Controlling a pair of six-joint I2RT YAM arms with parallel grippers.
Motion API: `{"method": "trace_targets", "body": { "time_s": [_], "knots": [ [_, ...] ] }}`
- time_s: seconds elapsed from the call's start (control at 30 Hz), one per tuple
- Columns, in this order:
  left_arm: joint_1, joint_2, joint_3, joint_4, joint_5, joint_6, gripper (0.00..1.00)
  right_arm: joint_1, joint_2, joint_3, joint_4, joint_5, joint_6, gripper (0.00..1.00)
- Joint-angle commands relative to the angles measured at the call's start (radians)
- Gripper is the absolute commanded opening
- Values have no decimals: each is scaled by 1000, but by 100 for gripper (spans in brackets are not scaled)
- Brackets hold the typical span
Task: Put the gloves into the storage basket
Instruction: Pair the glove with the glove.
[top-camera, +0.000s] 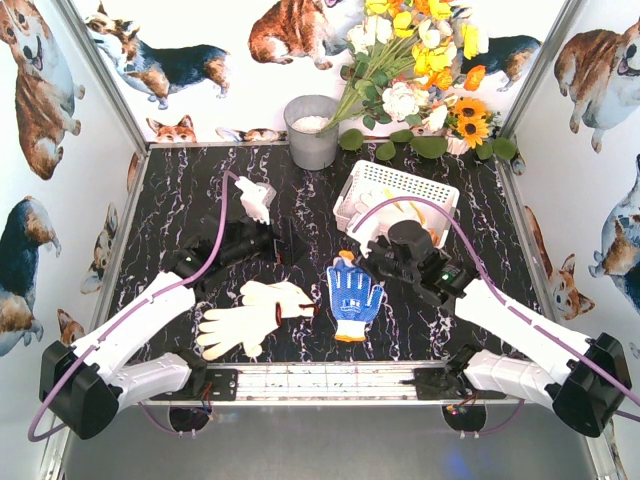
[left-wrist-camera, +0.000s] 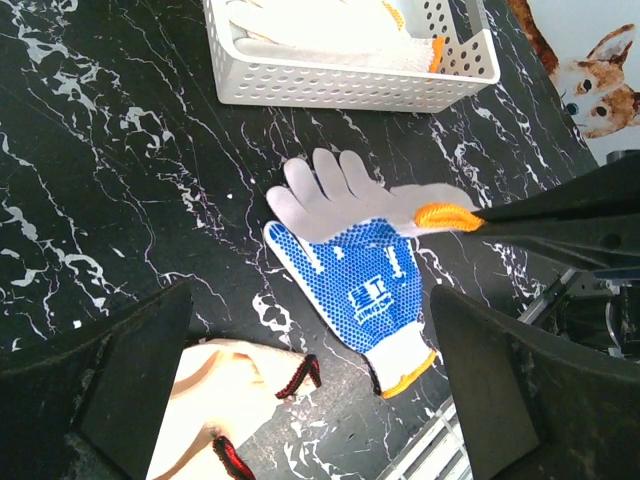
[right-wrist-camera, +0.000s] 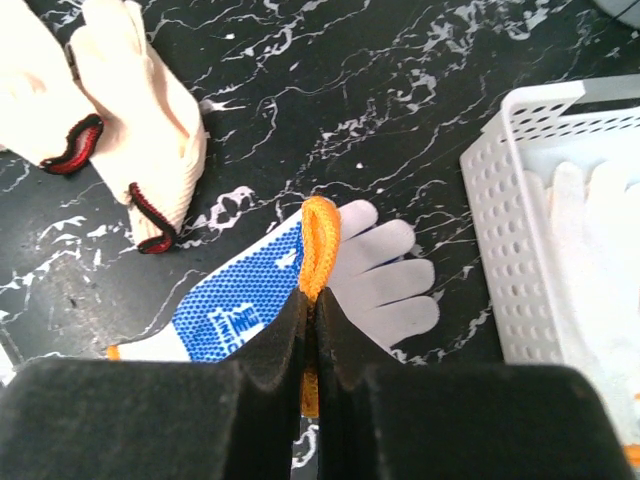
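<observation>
Glove (right-wrist-camera: 385, 275), knit: light, limp, sags when lifted (cuff (right-wrist-camera: 320, 235) grips best). Lies against blue glove (right-wrist-camera: 235, 300), near basket (right-wrist-camera: 500, 230). Right gripper (right-wrist-camera: 312, 300) pinches its orange cuff; left gripper (left-wrist-camera: 310, 330) gapes, empty.

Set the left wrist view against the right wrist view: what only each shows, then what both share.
Left wrist only: the left gripper, open, and a corgi wall print. Right wrist only: the grey bucket's edge. Both: the right gripper, fingers shut on the white glove's orange cuff, that white glove, the blue-dotted glove overlapping it, the red-trimmed cream gloves, and the storage basket holding gloves.
</observation>
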Motion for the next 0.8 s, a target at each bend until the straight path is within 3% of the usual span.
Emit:
{"method": "trace_targets", "body": {
  "time_s": [0.0, 0.77],
  "knots": [
    [13, 4, -15, 39, 23, -15, 100, 32, -30, -4, -2, 2, 82, 0],
    [12, 18, -122, 85, 101, -75, 99, 177, -71, -114, -54, 2, 423, 0]
  ]
}}
